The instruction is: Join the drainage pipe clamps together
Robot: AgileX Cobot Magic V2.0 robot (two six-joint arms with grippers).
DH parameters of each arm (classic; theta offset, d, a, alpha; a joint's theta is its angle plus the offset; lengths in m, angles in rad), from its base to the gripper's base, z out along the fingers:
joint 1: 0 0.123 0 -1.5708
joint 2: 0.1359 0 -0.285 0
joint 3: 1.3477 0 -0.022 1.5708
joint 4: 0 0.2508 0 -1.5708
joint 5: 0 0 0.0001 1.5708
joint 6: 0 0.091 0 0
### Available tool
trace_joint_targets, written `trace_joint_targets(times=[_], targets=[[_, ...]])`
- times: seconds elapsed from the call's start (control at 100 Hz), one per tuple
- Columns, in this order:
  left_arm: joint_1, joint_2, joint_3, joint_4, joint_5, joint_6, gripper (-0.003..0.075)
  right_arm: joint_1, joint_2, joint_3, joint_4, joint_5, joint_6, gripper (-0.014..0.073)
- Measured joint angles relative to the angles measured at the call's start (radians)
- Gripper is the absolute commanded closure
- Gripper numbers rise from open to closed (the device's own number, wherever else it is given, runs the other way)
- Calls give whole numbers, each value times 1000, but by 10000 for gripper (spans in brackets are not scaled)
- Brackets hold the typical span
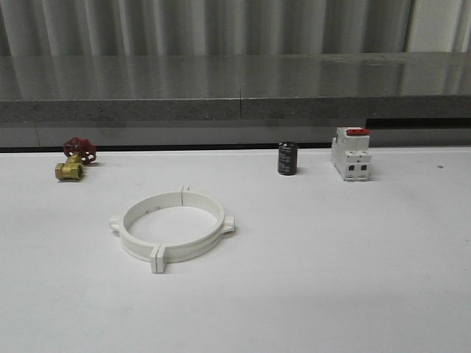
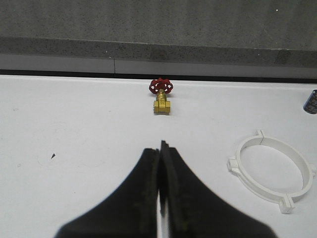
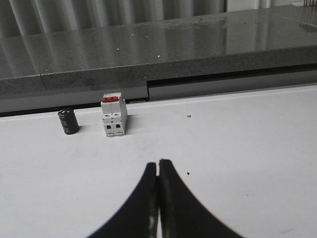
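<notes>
The two white drainage pipe clamps point(image 1: 172, 225) lie flat on the white table left of centre, their end tabs meeting so that they form one wide ring. The left wrist view also has this ring point(image 2: 271, 170), off to one side of my left gripper point(image 2: 160, 147). That gripper is shut, its black fingers pressed together with nothing between them, above bare table. My right gripper point(image 3: 158, 163) is shut too and holds nothing, hovering over bare table short of the breaker block.
A brass valve with a red handwheel point(image 1: 74, 158) sits at the back left. A black cylinder point(image 1: 287, 158) and a white red-topped breaker block point(image 1: 350, 154) stand at the back right. A grey ledge point(image 1: 235, 88) runs behind the table.
</notes>
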Motion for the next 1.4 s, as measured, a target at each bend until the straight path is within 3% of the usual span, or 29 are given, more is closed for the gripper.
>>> trace_joint_targets(times=[0.64,0.72,0.96,1.4], targets=[[-9,-10,18,27,-49,0,741,0,0,0,0,0,0,661],[-26,-32,55,61,-114,-21,741,0,0,0,0,0,0,661],[-80,-158,226,288,-223,-265,741,0,0,0,0,-2,0,661],[-112,-398,450,386,-265,-294,741,0,0,0,0,-2,0,661]])
